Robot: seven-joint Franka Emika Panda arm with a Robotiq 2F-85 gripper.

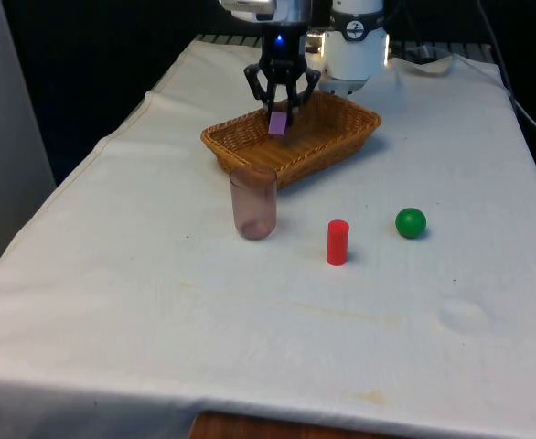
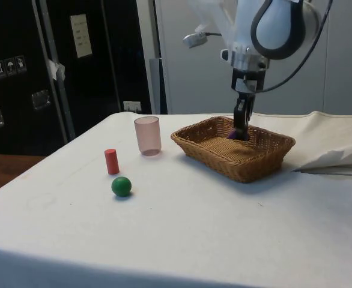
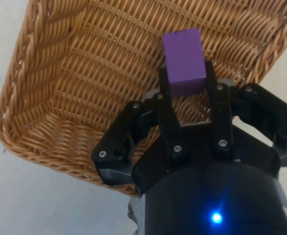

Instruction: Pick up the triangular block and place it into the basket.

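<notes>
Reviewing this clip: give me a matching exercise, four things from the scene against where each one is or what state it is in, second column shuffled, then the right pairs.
Things:
1. purple block
2. green ball
3. red cylinder
4. pink cup

Places or states:
A. standing upright between the cup and the ball
B. held between the gripper fingers above the basket
C. upright on the cloth just in front of the basket
D. resting nearest the front view's right

Pairs: 1-B, 2-D, 3-A, 4-C

Arm reaching straight down, gripper (image 1: 281,108) vertical, jaws clamped
</notes>
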